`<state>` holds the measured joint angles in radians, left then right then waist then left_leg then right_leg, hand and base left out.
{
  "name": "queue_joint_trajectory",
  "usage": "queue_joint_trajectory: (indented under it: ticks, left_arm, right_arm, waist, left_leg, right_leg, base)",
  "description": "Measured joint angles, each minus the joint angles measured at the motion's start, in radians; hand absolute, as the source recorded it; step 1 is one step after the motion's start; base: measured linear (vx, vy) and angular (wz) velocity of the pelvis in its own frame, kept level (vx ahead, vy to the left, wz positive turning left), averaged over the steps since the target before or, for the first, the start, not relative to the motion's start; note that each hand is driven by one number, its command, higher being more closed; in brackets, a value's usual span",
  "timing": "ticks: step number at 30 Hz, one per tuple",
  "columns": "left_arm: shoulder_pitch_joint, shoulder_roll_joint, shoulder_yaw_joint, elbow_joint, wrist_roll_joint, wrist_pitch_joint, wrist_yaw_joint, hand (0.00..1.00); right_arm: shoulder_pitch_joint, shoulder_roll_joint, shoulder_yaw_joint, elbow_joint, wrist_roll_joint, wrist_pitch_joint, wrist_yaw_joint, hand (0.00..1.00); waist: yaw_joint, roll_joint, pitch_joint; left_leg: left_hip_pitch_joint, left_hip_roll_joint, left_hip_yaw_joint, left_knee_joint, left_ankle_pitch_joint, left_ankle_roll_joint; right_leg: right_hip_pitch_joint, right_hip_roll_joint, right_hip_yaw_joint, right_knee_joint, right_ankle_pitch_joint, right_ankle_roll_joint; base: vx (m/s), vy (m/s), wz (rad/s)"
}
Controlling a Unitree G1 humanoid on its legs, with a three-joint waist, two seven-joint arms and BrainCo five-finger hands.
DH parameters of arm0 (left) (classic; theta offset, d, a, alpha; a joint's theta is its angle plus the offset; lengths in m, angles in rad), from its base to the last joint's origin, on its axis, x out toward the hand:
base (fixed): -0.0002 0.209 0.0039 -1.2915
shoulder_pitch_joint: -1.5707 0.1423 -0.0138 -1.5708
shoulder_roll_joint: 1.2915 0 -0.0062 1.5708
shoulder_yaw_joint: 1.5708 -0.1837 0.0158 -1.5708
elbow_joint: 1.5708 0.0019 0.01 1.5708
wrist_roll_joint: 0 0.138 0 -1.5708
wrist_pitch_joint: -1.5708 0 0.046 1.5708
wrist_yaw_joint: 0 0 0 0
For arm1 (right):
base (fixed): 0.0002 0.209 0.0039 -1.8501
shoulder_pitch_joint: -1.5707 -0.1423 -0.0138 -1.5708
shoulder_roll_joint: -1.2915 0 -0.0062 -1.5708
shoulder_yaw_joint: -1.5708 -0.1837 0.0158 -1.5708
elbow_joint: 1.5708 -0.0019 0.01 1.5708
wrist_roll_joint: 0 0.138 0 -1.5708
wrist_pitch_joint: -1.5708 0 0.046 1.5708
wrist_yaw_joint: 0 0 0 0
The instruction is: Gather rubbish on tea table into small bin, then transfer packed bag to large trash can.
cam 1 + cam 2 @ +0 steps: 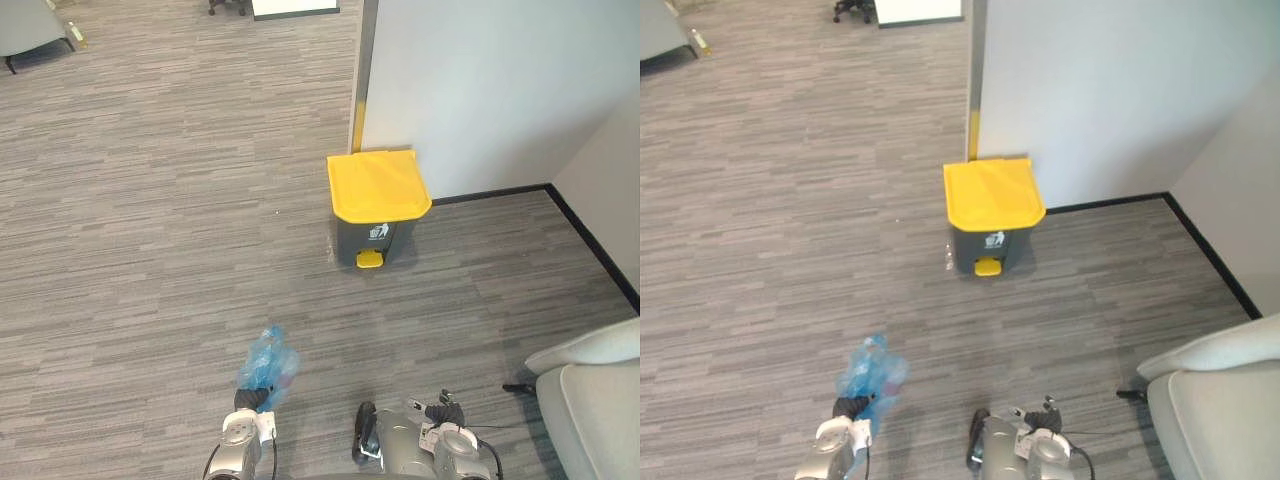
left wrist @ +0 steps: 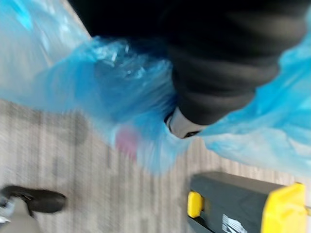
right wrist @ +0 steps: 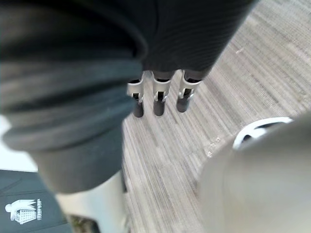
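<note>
My left hand [image 1: 250, 401] is low in the left eye view, shut on a crumpled blue plastic bag [image 1: 268, 365] that is carried above the carpet. In the left wrist view the blue bag [image 2: 121, 92] wraps round the hand's dark cover [image 2: 218, 63], with something pink inside it. The large trash can [image 1: 378, 195], dark grey with a closed yellow lid and a yellow pedal, stands ahead against the white wall; its pedal side also appears as the trash can [image 2: 243, 206] past the bag. My right hand [image 3: 155, 99] hangs open over the carpet, holding nothing.
A white wall [image 1: 480, 80] with a black skirting runs behind and to the right of the can. A pale grey sofa [image 1: 600, 400] sits at the lower right. A grey seat [image 1: 25, 30] and an office chair base [image 1: 225, 6] stand far back.
</note>
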<state>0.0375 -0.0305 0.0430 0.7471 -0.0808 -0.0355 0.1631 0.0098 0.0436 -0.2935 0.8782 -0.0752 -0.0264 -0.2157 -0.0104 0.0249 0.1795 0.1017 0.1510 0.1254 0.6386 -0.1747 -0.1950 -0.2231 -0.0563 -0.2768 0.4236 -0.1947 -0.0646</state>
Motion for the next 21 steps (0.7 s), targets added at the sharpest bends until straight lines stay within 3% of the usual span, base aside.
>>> queue_joint_trajectory:
  ticks: [1, 3, 4, 6, 7, 9, 10, 13, 16, 17, 19, 21]
  left_arm:
    - [0.011, -0.011, 0.003, -0.018, 0.0, -0.001, -0.005, 1.0]
    - [0.032, -0.019, 0.001, -0.034, -0.001, -0.001, -0.019, 1.0]
    - [0.041, -0.019, 0.005, -0.038, -0.002, 0.0, -0.019, 1.0]
    - [0.047, -0.019, 0.008, -0.041, -0.002, 0.001, -0.019, 1.0]
    - [0.047, -0.02, 0.01, -0.045, -0.002, 0.001, -0.019, 1.0]
    - [0.047, -0.019, 0.007, -0.044, -0.002, 0.001, -0.018, 1.0]
    - [0.054, -0.02, 0.009, -0.036, -0.001, 0.001, -0.017, 1.0]
    - [0.044, -0.013, 0.014, -0.024, 0.0, 0.003, -0.012, 1.0]
    - [0.057, -0.014, -0.004, -0.027, -0.001, 0.005, -0.011, 1.0]
    - [0.057, -0.007, -0.009, -0.027, -0.001, 0.006, -0.009, 1.0]
    - [0.058, 0.007, -0.011, -0.026, -0.001, 0.006, -0.008, 1.0]
    - [0.053, 0.02, -0.008, -0.026, 0.0, 0.005, -0.005, 1.0]
  right_arm:
    - [-0.004, -0.003, 0.026, -0.002, 0.0, 0.002, 0.0, 0.0]
    - [-0.003, 0.007, 0.054, -0.001, 0.0, 0.005, 0.0, 0.0]
    - [-0.011, 0.021, 0.052, -0.002, 0.0, 0.007, 0.0, 0.0]
    - [-0.013, 0.03, 0.041, -0.003, 0.001, 0.008, -0.001, 0.0]
    - [-0.01, 0.03, 0.032, -0.003, 0.001, 0.009, -0.002, 0.0]
    - [0.001, 0.026, 0.018, 0.001, 0.001, 0.009, -0.002, 0.0]
    - [0.021, 0.014, 0.019, 0.013, 0.0, 0.011, -0.002, 0.0]
    - [0.039, 0.019, 0.016, 0.012, -0.002, 0.019, -0.001, 0.0]
    - [0.035, 0.02, 0.016, 0.008, -0.003, 0.021, 0.001, 0.0]
    - [0.036, 0.019, 0.023, 0.0, -0.001, 0.022, 0.003, 0.0]
    - [0.041, 0.019, 0.022, -0.003, -0.004, 0.018, 0.001, 0.0]
    - [0.04, 0.019, 0.022, -0.003, -0.004, 0.017, 0.002, 0.0]
  waist:
    - [0.007, 0.004, 0.001]
    - [0.023, -0.004, 0.0]
    - [0.034, -0.015, -0.002]
    - [0.039, -0.022, -0.005]
    - [0.046, -0.022, -0.004]
    - [0.048, -0.019, -0.006]
    - [0.059, -0.035, -0.023]
    - [0.058, -0.062, -0.038]
    - [0.065, -0.051, -0.034]
    - [0.061, -0.048, -0.03]
    - [0.05, -0.048, -0.03]
    - [0.046, -0.057, -0.034]
  left_leg:
    - [-0.067, 0.03, 0.004, 0.151, 0.044, -0.011]
    - [-0.187, 0.074, 0.049, 0.299, -0.051, 0.057]
    - [-0.232, 0.074, 0.081, 0.24, -0.085, 0.091]
    - [-0.261, 0.062, 0.089, 0.1, -0.099, 0.114]
    - [-0.286, 0.048, 0.073, -0.052, -0.098, 0.12]
    - [-0.303, 0.012, 0.028, -0.265, -0.043, 0.111]
    - [-0.284, -0.019, 0.019, -0.323, 0.082, 0.109]
    - [-0.257, -0.061, 0.073, -0.326, 0.051, 0.143]
    - [-0.145, -0.086, 0.143, -0.368, -0.006, 0.173]
    - [-0.084, -0.099, 0.149, -0.392, -0.031, 0.184]
    - [-0.039, -0.104, 0.149, -0.4, -0.056, 0.185]
    - [0.014, -0.107, 0.141, -0.429, -0.071, 0.179]
  right_leg:
    - [0.042, 0.022, 0.012, -0.038, -0.004, -0.004]
    - [0.133, 0.058, 0.067, -0.11, -0.014, -0.022]
    - [0.168, 0.058, 0.101, -0.137, -0.006, -0.009]
    - [0.198, 0.056, 0.143, -0.162, -0.006, -0.009]
    - [0.228, 0.052, 0.181, -0.185, -0.012, 0.004]
    - [0.26, 0.036, 0.214, -0.199, -0.034, 0.042]
    - [0.272, 0.017, 0.262, -0.197, -0.061, 0.085]
    - [0.282, -0.043, 0.267, -0.184, -0.063, 0.108]
    - [0.173, -0.086, 0.266, 0.129, -0.041, 0.179]
    - [0.06, -0.115, 0.26, 0.381, 0.008, 0.216]
    - [-0.003, -0.126, 0.231, 0.496, -0.013, 0.188]
    - [-0.059, -0.124, 0.176, 0.492, -0.056, 0.159]
  base:
    - [0.47, -0.129, -0.31]
    - [0.42, -0.005, -0.91]
    - [0.38, 0.029, -1.05]
    - [0.3, 0.067, -0.83]
    - [0.46, 0.218, -0.89]
    - [0.43, 0.263, -0.76]
    - [0.34, 0.234, -0.51]
    - [0.45, 0.276, -0.32]
    - [0.29, 0.23, -0.59]
    - [0.19, 0.139, -0.14]
    - [0.26, 0.11, 0.0]
    - [0.3, 0.0, 0.15]
